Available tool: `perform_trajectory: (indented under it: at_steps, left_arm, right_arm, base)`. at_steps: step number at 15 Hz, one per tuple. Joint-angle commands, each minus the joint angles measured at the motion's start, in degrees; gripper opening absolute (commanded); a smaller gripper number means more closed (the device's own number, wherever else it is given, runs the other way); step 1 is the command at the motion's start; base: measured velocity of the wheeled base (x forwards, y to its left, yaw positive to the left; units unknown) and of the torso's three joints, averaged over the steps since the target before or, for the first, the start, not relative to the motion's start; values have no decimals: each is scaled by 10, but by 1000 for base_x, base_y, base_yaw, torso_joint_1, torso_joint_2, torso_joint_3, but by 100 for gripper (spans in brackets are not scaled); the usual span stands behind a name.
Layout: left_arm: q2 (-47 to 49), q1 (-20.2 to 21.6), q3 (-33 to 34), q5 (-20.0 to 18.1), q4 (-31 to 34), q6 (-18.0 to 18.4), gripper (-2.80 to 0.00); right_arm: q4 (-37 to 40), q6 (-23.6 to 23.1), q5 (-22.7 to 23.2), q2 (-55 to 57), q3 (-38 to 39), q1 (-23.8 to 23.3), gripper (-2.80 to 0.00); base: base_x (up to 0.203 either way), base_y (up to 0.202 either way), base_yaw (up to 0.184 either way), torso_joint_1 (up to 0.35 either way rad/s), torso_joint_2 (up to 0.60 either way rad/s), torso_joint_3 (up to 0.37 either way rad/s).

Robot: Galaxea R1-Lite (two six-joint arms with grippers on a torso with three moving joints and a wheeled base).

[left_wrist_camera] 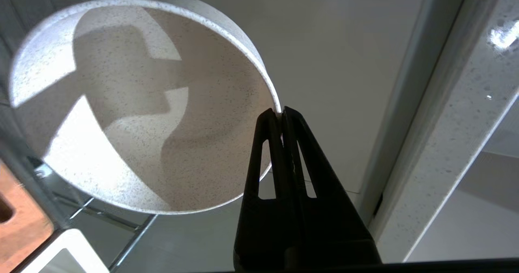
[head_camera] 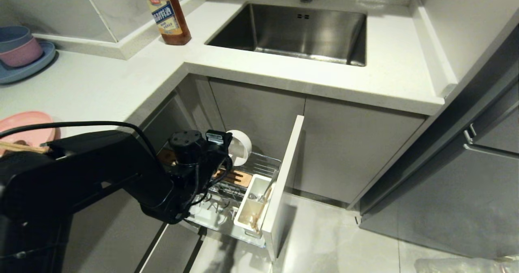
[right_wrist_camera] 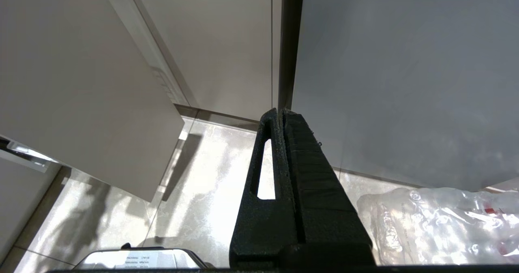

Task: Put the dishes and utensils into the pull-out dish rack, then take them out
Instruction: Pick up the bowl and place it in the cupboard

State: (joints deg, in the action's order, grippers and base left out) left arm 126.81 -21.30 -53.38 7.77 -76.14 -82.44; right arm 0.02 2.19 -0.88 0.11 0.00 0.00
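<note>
My left gripper [left_wrist_camera: 280, 111] is shut on the rim of the cream-white bowl [left_wrist_camera: 134, 102], which hangs on edge, its hollow facing the wrist camera. In the head view the bowl [head_camera: 240, 146] is just above the back of the pull-out dish rack [head_camera: 265, 165], beyond my left arm [head_camera: 121, 171]. The rack stands pulled out, with a wooden block [head_camera: 237, 177] and a white utensil cup [head_camera: 253, 208] holding thin items. The pink plate [head_camera: 24, 127] lies on the counter at the far left, with light-wood chopsticks [head_camera: 18, 146] across its near edge. My right gripper [right_wrist_camera: 281, 111] is shut and empty, low over the floor.
The rack's narrow door front [head_camera: 286, 183] juts into the floor space. A sauce bottle [head_camera: 167, 11] and the sink [head_camera: 300, 33] are on the counter behind. Small blue and pink bowls on a blue plate [head_camera: 22, 54] sit far left. A plastic bag [right_wrist_camera: 438, 224] lies on the floor.
</note>
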Motion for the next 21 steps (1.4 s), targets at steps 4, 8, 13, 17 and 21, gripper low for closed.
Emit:
perform_trajectory:
  at_steps: [4,8,13,17,21]
  left_arm:
    - [24,1,-1,0,-18,-5,-280]
    - [25,4,-1,0,-19,-20,-280]
    - [29,7,-1,0,-19,-34,-280]
    - [35,12,-8,-4,-26,-36,-280]
    - [46,15,-19,-20,-26,-35,-280]
  right_arm:
    - [0,0,0,0,2,0,-280]
    - [0,0,0,0,1,0,-280]
    - [0,0,0,0,1,0,-280]
    - [0,0,0,0,2,0,-280]
    - [1,0,0,0,2,0,-280]
  base:
    - [0,0,0,0,0,0]
    - [0,0,0,0,0,0]
    - [0,0,0,0,0,0]
    - [0,0,0,0,0,0]
    - [0,0,0,0,0,0]
